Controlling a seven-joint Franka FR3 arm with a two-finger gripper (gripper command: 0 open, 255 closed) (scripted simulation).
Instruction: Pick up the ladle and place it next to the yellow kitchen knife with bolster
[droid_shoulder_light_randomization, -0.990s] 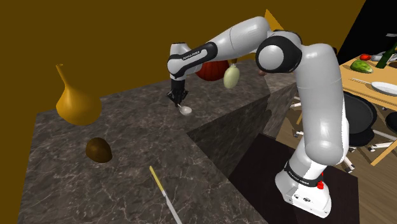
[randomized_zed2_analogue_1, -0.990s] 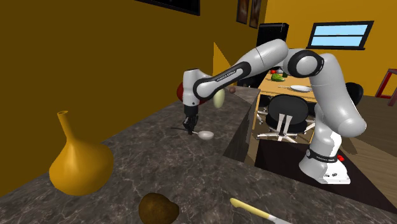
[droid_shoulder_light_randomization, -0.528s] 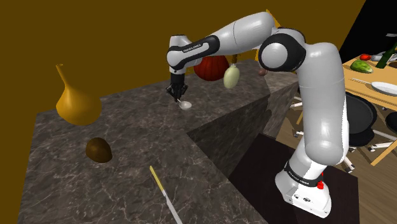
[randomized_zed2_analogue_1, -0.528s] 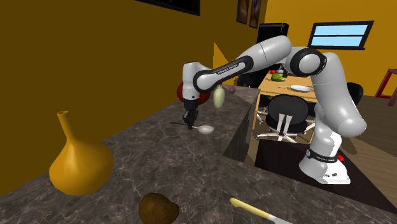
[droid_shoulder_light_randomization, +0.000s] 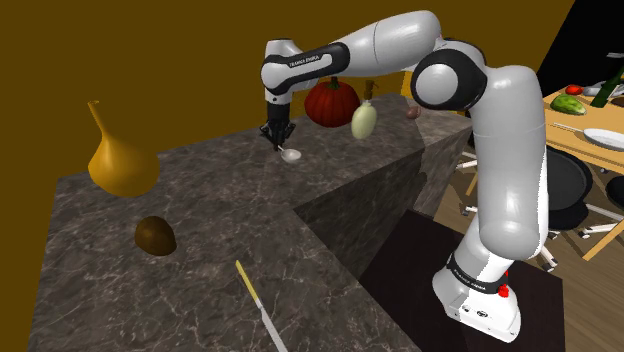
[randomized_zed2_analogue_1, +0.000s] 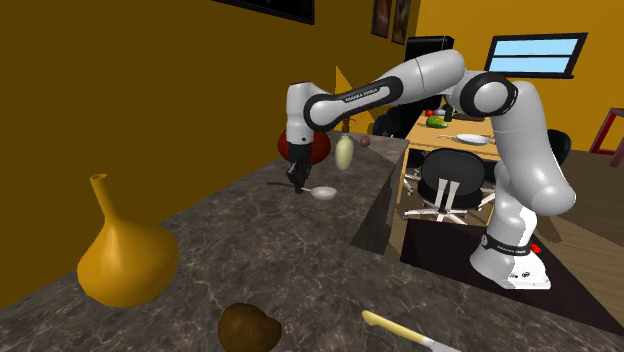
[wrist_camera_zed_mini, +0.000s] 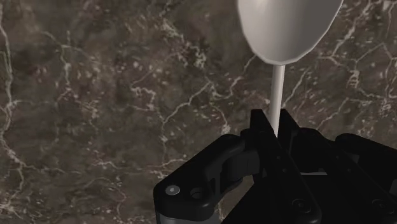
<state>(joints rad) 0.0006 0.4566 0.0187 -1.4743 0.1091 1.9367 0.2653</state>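
My black gripper is shut on the thin handle of a white ladle, whose bowl juts out beyond the fingertips. In the shoulder view the gripper holds the ladle just above the dark marble counter toward its far side. From the second exterior view the gripper and the ladle's bowl hang a little over the stone. The yellow-handled knife lies near the counter's front edge, far from the ladle, and also appears in the second exterior view.
An orange long-necked vase stands at the shoulder view's left, a brown rounded lump in front of it. A red pumpkin and a pale gourd sit behind the gripper. The counter steps down at the shoulder view's right; a table and chair stand beyond.
The gripper has risen and drawn back toward the wall, carrying the ladle up off the counter. Its grip has stayed shut.
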